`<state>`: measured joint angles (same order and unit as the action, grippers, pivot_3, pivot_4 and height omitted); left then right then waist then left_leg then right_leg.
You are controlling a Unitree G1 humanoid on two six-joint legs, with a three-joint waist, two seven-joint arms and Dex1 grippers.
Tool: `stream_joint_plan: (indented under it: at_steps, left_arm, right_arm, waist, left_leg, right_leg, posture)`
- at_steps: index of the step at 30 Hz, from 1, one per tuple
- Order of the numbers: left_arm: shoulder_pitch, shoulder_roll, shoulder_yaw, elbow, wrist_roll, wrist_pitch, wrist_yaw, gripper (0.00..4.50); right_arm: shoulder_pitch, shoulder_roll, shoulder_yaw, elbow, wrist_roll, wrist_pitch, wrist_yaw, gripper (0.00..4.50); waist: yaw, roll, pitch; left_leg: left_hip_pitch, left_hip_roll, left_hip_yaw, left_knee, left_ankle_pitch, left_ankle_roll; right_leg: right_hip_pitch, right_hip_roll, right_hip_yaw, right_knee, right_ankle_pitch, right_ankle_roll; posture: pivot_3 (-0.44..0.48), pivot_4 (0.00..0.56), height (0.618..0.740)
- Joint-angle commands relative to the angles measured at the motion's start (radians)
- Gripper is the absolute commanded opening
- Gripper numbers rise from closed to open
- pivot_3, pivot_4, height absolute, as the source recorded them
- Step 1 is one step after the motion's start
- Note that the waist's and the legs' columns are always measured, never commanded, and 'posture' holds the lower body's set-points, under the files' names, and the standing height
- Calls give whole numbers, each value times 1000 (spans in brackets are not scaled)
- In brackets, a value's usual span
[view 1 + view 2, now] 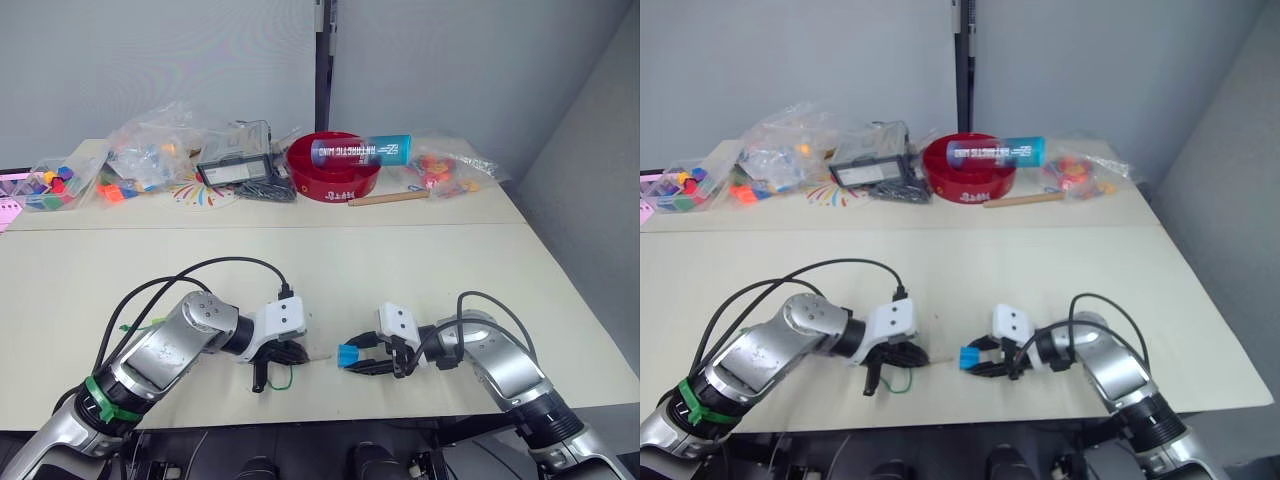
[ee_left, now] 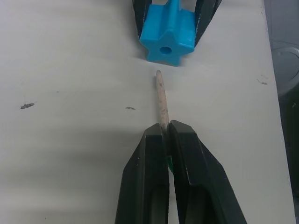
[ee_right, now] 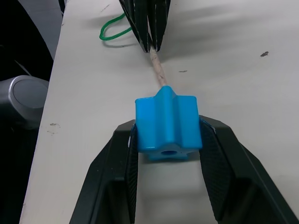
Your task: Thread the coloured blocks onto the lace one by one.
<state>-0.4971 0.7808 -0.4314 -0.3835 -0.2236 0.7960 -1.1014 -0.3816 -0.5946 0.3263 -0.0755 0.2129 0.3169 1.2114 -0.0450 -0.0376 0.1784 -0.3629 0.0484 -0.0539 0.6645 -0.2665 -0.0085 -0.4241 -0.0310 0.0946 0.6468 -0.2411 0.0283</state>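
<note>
Blue block (image 3: 167, 125), one, star-shaped, clamped between right gripper (image 3: 168, 154) fingers; left gripper (image 2: 167, 140) jaws pressed together on lace (image 2: 161, 100) tip, aimed just short of block's hole.

The lace (image 3: 113, 29) runs hidden behind the left tool (image 3: 150, 44).

The sky-blue star-shaped block (image 3: 168, 128) looks like smooth, slightly glossy plastic. Just beside it, the lace's pale stiff tip (image 2: 161, 100) looks rough and fibrous. The black gripper fingers (image 2: 147, 182) are matt, over a matt cream tabletop (image 1: 400, 270).
</note>
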Motion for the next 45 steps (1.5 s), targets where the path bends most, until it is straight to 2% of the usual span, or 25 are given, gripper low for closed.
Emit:
stream_joint_plan:
  at_steps: [1,26,45]
  left_arm:
    - [-7,-8,-3,-17,8,-22,8,0]
    - [-72,-75,-29,-10,7,-32,-10,0]
    - [-17,20,2,-21,6,-53,-42,0]
  right_arm:
    - [-4,3,17,-19,-4,-3,8,1333]
    - [-36,35,63,-38,-44,38,-22,1333]
    - [-37,15,37,35,-47,-7,-7,1333]
  waist:
    - [0,0,0]
    - [-2,0,0]
    - [-2,0,0]
  left_leg:
    - [0,0,0,0,0,0]
    - [1,0,0,0,0,0]
    - [1,0,0,0,0,0]
  right_leg:
    - [0,0,0,0,0,0]
    - [0,0,0,1,0,0]
    - [1,0,0,1,0,0]
  posture:
    - [0,150,731]
    - [0,150,731]
    - [0,150,731]
